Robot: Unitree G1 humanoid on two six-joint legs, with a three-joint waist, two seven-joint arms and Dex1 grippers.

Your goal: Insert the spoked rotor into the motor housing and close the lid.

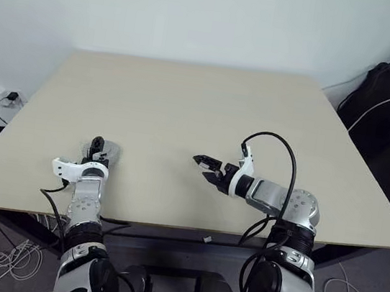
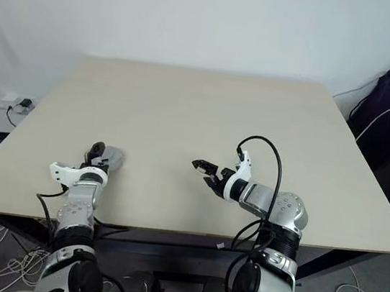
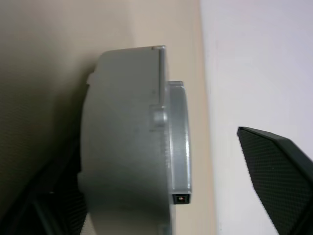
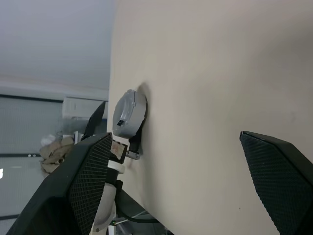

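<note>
On the table (image 1: 186, 108) you have one grey motor housing (image 1: 107, 151) with its lid closed, lying near the left edge between the spread fingers of the left gripper (image 1: 97, 148), and one right gripper (image 1: 205, 168), open and empty, further right.

Head views downward; wrist views close

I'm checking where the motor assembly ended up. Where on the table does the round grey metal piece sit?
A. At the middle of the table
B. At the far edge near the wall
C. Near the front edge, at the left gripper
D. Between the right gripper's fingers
C: the grey motor housing rests on the table near its front edge, right at the left gripper, apart from the right gripper.
</note>
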